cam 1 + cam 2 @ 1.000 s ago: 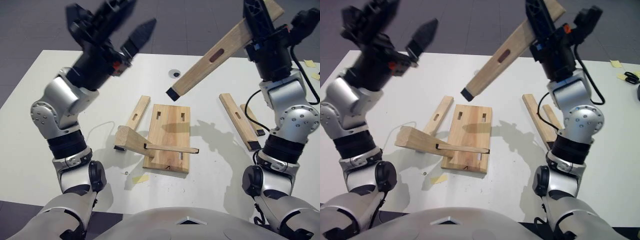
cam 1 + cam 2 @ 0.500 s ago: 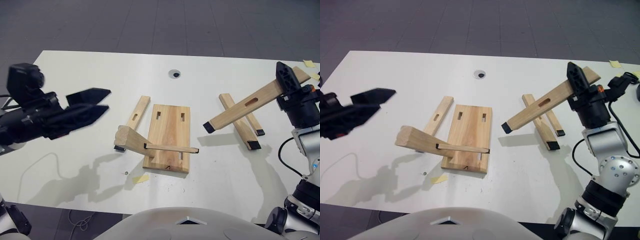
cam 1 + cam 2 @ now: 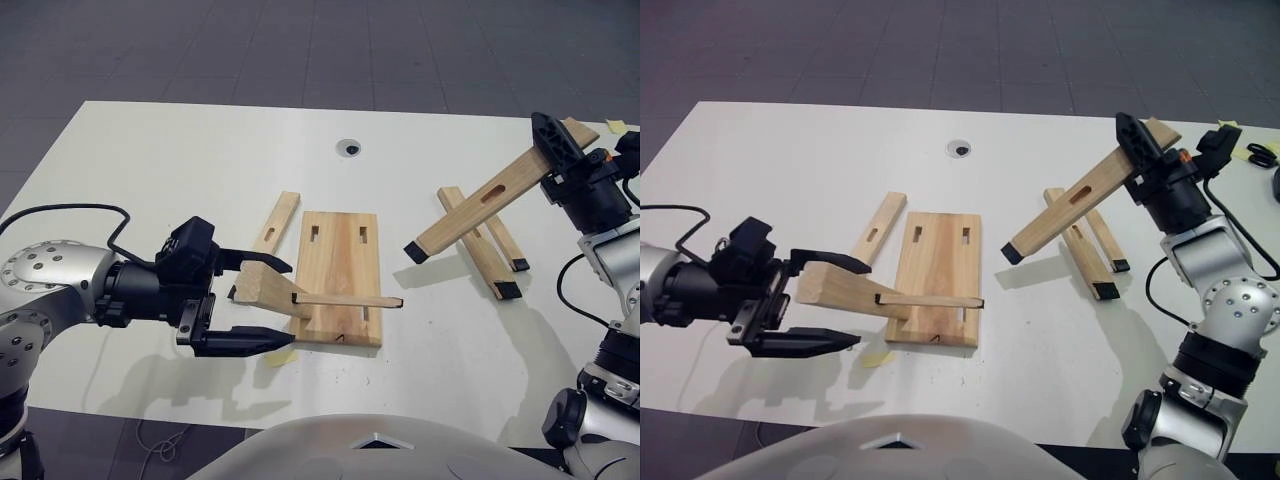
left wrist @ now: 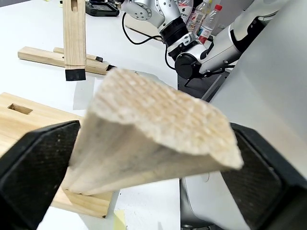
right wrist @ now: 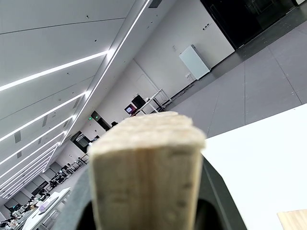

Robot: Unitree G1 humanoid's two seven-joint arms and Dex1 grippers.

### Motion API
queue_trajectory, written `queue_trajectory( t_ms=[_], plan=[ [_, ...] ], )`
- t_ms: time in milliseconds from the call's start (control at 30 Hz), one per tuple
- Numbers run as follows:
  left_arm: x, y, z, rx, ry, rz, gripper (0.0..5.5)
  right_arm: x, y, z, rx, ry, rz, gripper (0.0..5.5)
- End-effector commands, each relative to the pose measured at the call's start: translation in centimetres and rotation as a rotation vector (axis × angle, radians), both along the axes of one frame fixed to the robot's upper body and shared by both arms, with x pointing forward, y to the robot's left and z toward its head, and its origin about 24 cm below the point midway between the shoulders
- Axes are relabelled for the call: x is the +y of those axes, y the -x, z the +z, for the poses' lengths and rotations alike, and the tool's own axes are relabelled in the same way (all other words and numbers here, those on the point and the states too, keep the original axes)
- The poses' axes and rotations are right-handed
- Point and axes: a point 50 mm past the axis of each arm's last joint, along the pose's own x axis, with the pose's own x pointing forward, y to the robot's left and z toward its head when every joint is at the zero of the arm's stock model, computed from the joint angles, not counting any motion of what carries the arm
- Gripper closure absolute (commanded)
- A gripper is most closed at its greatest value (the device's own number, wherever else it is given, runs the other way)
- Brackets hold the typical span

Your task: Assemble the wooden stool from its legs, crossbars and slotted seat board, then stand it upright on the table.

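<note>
The leg-and-crossbar piece [image 3: 262,285] stands up from the slotted seat board's [image 3: 340,245] near-left slot, its crossbar reaching over the board. My left tool [image 3: 290,303] straddles its thick end, fingers apart. Right of the board, my right tool [image 3: 555,160] clamps another leg [image 3: 480,205] aloft.

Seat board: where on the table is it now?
Left eye view: the seat board lies flat in the centre, a loose leg beside its left edge, a crossbar over its near end.
</note>
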Motion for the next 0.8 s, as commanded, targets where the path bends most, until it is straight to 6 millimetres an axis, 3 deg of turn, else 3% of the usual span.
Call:
queue_trajectory(
  t_ms=[33, 267, 467, 700, 800],
  plan=[
    [-0.3, -0.7, 0.2, -0.085, 0.002, 0.029, 1.45, 0.3, 0.0, 0.3, -0.008, 0.001, 0.009, 4.48],
    [-2.0, 0.1, -1.2, -0.073, 0.054, 0.039, 2.63, 0.5, -0.3, 0.2, 0.0, 0.01, -0.005, 4.48],
    [-2.9, 0.3, -2.0, -0.06, 0.079, 0.068, 2.85, 0.7, -0.8, 0.5, -0.022, 0.039, -0.032, 4.48],
    [-4.7, -1.6, -6.6, -0.279, -0.12, 0.3, 3.19, 0.0, -2.0, 1.0, -0.129, 0.268, -0.265, 4.48],
    [-5.6, -2.3, -8.0, -0.298, -0.117, 0.411, 3.37, 0.8, -2.0, 0.8, -0.178, 0.386, -0.274, 4.48]
  ],
)
